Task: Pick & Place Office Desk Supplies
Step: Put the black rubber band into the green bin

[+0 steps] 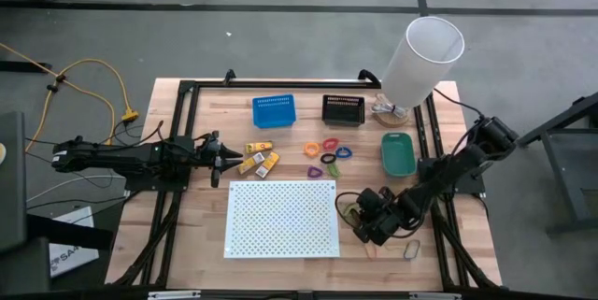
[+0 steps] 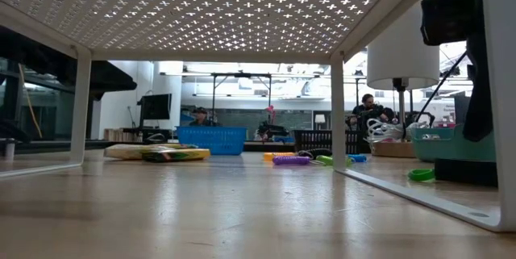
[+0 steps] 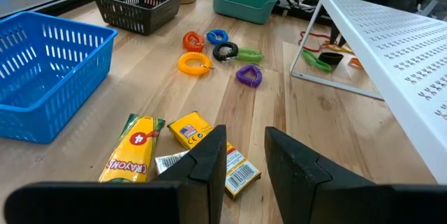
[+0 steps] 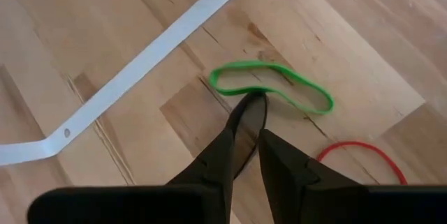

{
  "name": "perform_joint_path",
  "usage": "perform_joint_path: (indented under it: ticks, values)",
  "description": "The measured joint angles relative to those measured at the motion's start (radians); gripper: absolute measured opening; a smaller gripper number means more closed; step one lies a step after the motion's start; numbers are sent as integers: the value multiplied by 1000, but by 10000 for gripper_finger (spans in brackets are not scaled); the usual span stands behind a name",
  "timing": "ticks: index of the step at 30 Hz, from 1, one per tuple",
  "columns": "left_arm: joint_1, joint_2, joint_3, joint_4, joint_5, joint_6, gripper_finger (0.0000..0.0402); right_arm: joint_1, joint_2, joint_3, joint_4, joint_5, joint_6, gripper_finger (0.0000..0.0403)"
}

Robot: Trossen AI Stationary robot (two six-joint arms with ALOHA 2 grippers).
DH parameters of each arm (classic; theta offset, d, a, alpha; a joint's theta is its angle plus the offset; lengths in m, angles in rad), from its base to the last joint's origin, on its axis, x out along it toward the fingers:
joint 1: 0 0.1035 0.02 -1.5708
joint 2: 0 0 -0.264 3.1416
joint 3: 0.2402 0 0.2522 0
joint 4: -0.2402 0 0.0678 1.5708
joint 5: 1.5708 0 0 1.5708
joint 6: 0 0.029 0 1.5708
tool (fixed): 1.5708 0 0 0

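Right wrist view showed the right gripper [image 4: 246,123] with its two dark fingers drawn nearly together, a narrow slit between them, their tips at the near edge of a black rubber band. I could not tell for certain whether the band's strand was already pinched or only touched. A green band lay flat on the wooden table [image 4: 91,35] just ahead of the tips, its long axis running crosswise to the fingers' reach. Beside it lay a red rubber band [image 4: 363,155], near but apart. Beyond stood the foot rail of the white perforated board [image 4: 140,63].

From above, the right arm was clearly the nearer one to these bands. The left gripper [image 1: 222,158] waited at the table's left side, fingers parted on nothing, just short of the yellow-orange crayon packets [image 1: 260,157]. The green bin [image 1: 397,153] stood close behind the right arm.
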Motion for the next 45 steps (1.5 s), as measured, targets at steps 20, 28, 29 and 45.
perform_joint_path:
  ticks: [20, 28, 29, 45]
  values:
    - [0, 0, 0, 0, 0, 0, 95, 0, 43, 0, -3, -5, 8, 58]
    - [0, 0, 0, 0, 0, 0, 95, 0, 70, 0, 7, -24, 26, 58]
    - [0, 0, 0, 0, 0, 0, 95, 0, 75, 0, 8, -24, 32, 58]
    - [0, 0, 0, 0, 0, 0, 95, 2, 78, 0, 11, -23, 32, 30]
